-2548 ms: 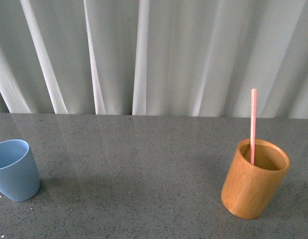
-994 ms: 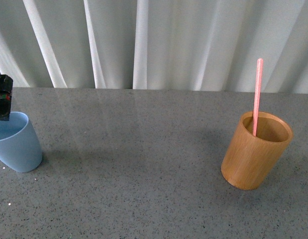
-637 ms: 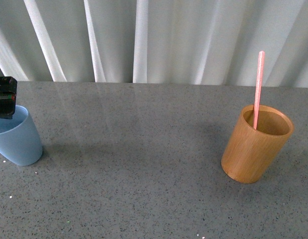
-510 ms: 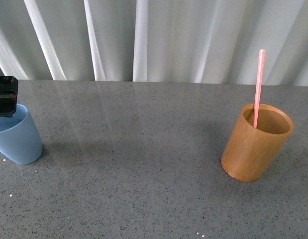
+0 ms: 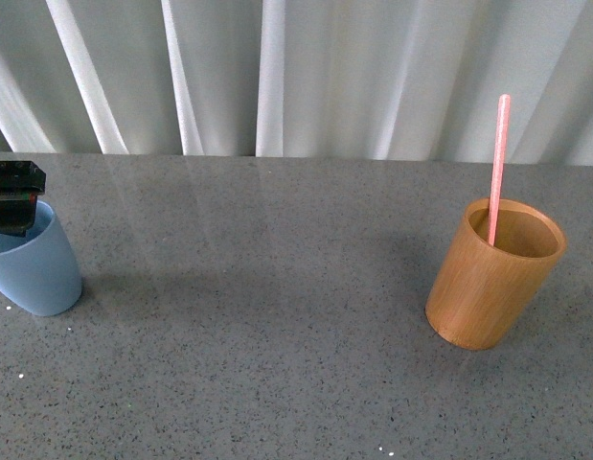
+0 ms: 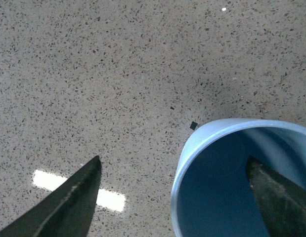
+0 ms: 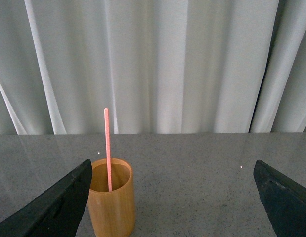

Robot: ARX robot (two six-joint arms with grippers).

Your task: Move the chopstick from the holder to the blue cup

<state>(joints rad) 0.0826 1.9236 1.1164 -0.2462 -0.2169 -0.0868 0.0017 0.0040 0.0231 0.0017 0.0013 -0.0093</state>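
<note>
The pink chopstick (image 5: pixel 497 168) stands upright in the orange-brown holder (image 5: pixel 492 278) at the table's right; both also show in the right wrist view, the chopstick (image 7: pixel 108 148) in the holder (image 7: pixel 110 205). The blue cup (image 5: pixel 33 268) stands at the far left. My left gripper (image 5: pixel 13 206) is open and sits just above the cup's rim. In the left wrist view the left gripper (image 6: pixel 175 170) straddles the cup's wall (image 6: pixel 192 148), one finger outside, one inside. My right gripper (image 7: pixel 172 170) is open and empty, some way back from the holder, which stands beside its one finger.
The grey speckled table (image 5: pixel 267 287) runs back to a white pleated curtain (image 5: pixel 277 77). The two vessels stand far apart at opposite sides of the table.
The front view has tilted, so the table appears higher. My left gripper has come into view from the left and settled over the blue cup's rim. The chopstick stays in the holder.
</note>
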